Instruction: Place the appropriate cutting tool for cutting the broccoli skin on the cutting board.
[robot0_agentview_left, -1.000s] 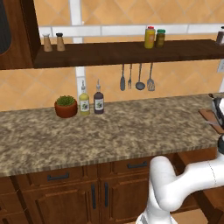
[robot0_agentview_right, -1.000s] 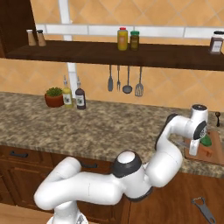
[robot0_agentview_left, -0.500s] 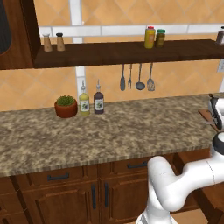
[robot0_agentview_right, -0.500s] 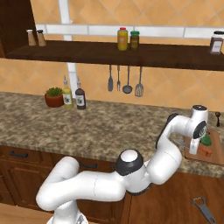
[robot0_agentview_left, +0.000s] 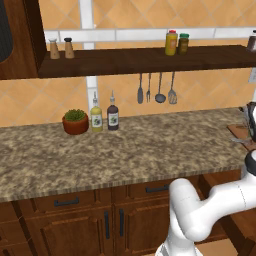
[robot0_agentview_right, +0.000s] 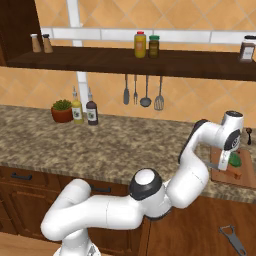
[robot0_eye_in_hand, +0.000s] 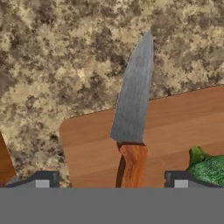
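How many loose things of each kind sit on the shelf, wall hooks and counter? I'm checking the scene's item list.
Shakers on the shelf: 2
Jars on the shelf: 3
Hanging utensils: 4
Bottles on the counter: 2
Potted plant: 1
Cutting board: 1
Broccoli: 1
Knife: 1
Total: 15

Two rear views, one close overhead.
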